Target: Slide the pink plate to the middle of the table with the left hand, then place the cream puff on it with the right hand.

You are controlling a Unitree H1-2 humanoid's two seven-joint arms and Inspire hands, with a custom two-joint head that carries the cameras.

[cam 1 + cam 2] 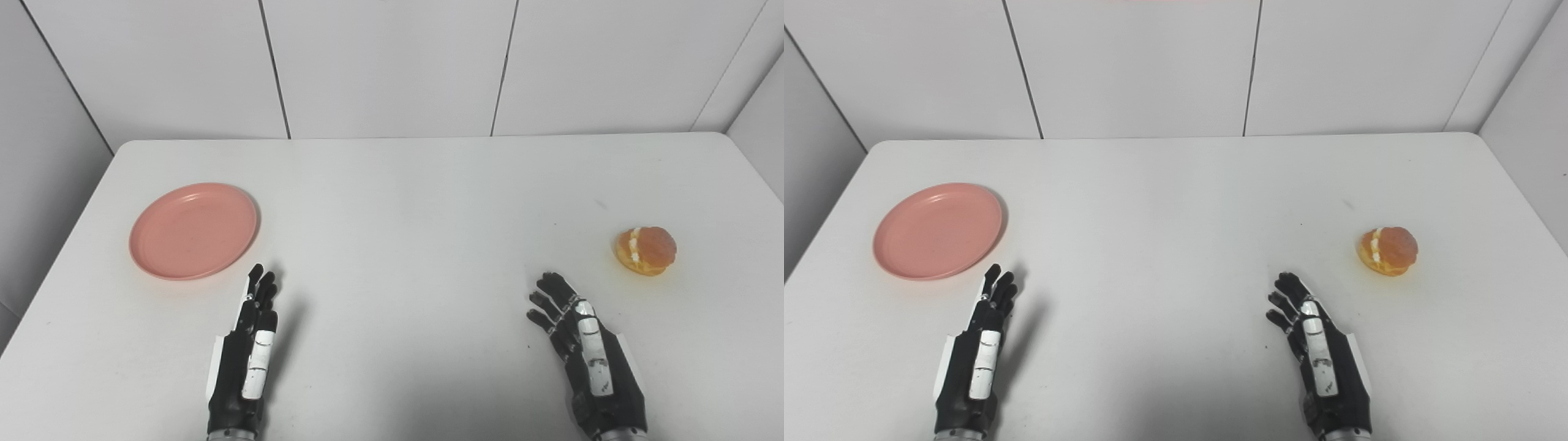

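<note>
Left eye view: my left hand hovers empty, fingers straight and close together, with the pink plate just ahead and slightly outboard of its fingertips, not touching. Right eye view: my right hand is empty, fingers spread, the cream puff ahead and outboard; I judge each hand nearer its own target.

- A white worktop with rounded far corners fills most of the view.
- Behind its far edge stands a white panelled wall, split by thin dark seams.
- Side panels close in both ends.
- Light seems even, perhaps from overhead.
</note>
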